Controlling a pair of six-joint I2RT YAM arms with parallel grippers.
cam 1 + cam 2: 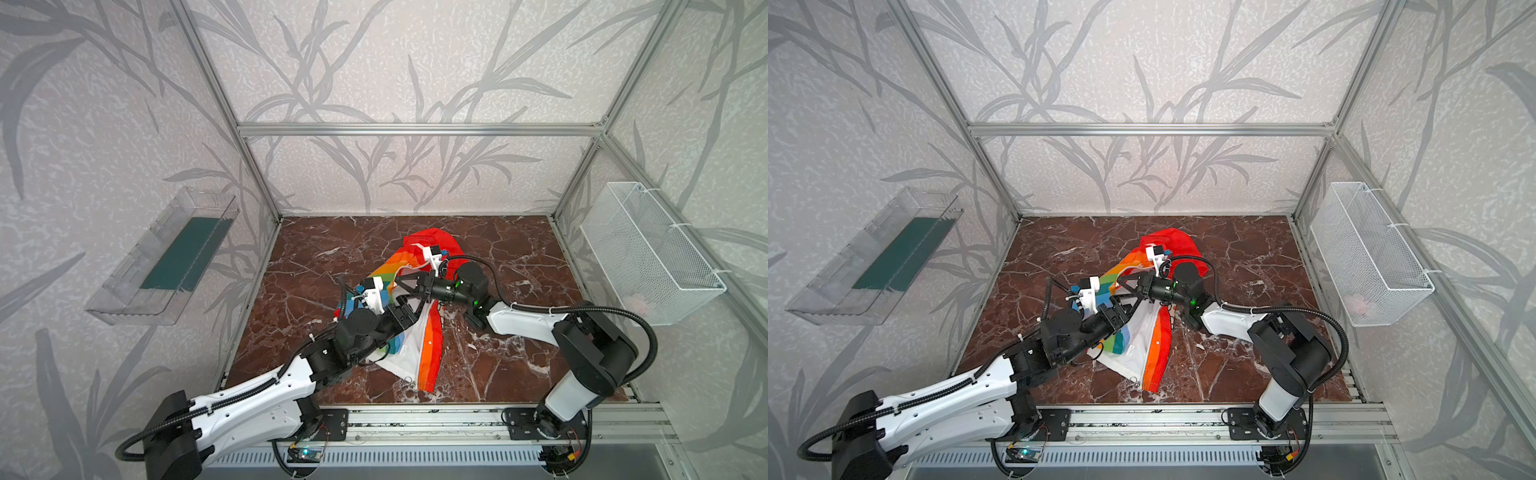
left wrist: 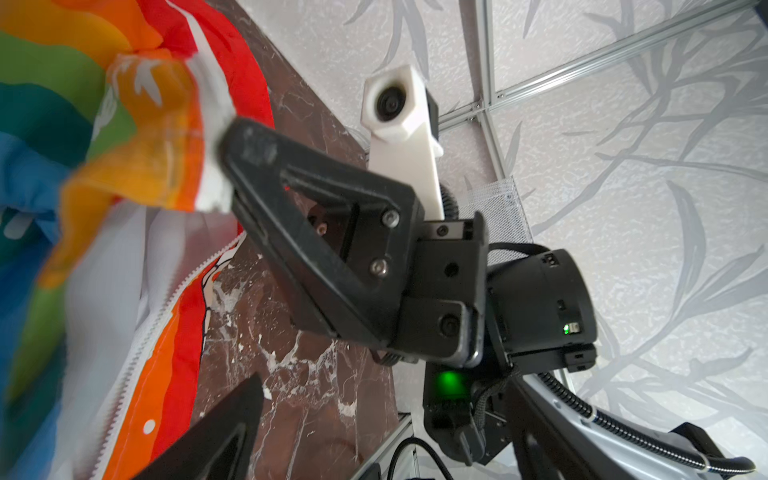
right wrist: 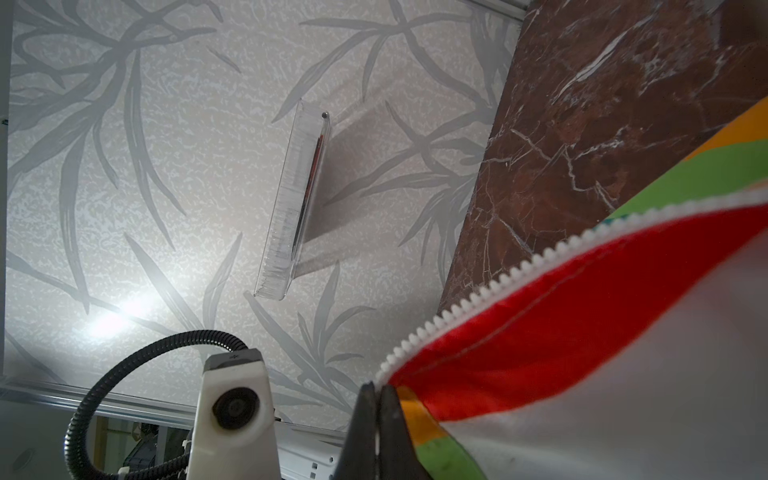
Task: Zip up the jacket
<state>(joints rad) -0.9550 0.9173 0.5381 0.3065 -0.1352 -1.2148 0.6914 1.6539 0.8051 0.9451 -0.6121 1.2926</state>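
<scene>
Where a metal rail (image 1: 415, 419) runs along the near edge, a dark red marble table (image 1: 324, 249) begins, and on its middle lies the jacket (image 1: 432, 353). It is small and rainbow-striped, lying open and rumpled with its white lining turned up, its hem nearest the rail.

Just beyond the hem, the left gripper (image 1: 411, 309) hovers over the lining with its jaws spread wide, holding nothing.

A little farther in, the right gripper (image 1: 400, 279) is pinched tight on the jacket's front edge. It lifts a fold of orange cloth beside the white zipper teeth (image 3: 498, 286).

Farthest back, the red hood (image 1: 432, 241) rests toward the rear wall.

The cloth looks thin, light and limp, probably slick, so it would likely sag and slide wherever it is unsupported. The firmer zipper tape seems the best place to take hold, one side in each gripper, near the bottom ends. The slider cannot be made out.
</scene>
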